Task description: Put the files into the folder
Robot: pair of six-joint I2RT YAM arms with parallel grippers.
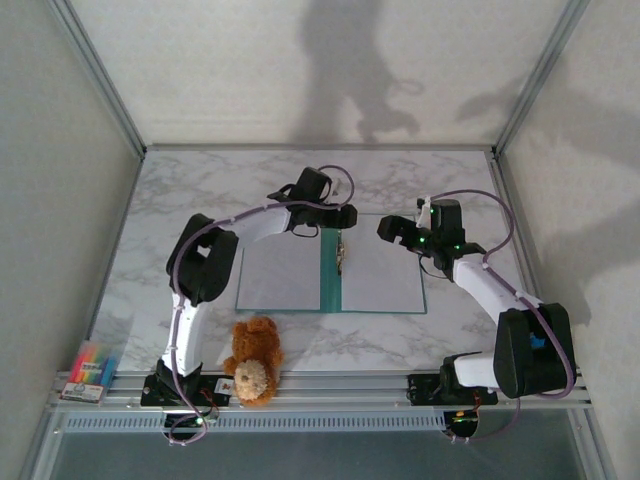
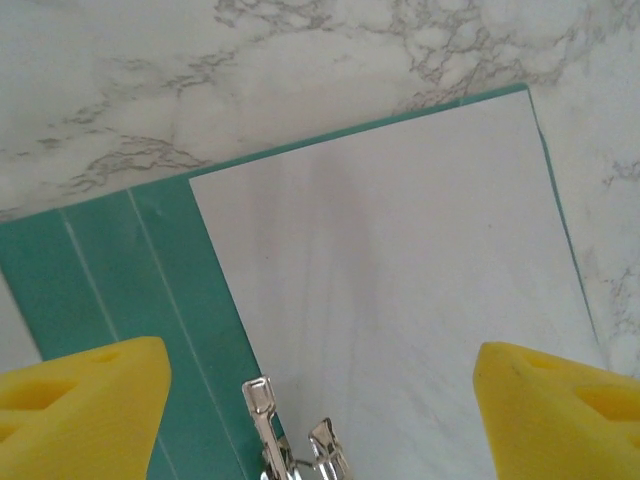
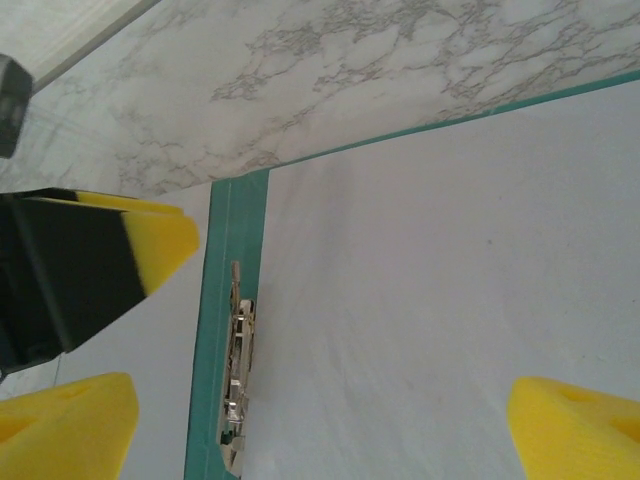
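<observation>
Hovering over the open folder [image 1: 331, 285] on the table [image 1: 200, 200], the left gripper [image 2: 320, 370] has its fingers spread wide with nothing between them, probably to stay clear of the clip [image 2: 265, 420] just below. The files [image 2: 400, 270] lie flat inside the cover, one edge at that clip, a teal margin showing around them. The right gripper [image 3: 320, 410] hangs nearby, even wider and empty, seemingly placed to steady the sheet.

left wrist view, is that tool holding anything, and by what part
Nothing is held. The left tool is open, its yellow fingers spread above the open folder with nothing between them.
</observation>
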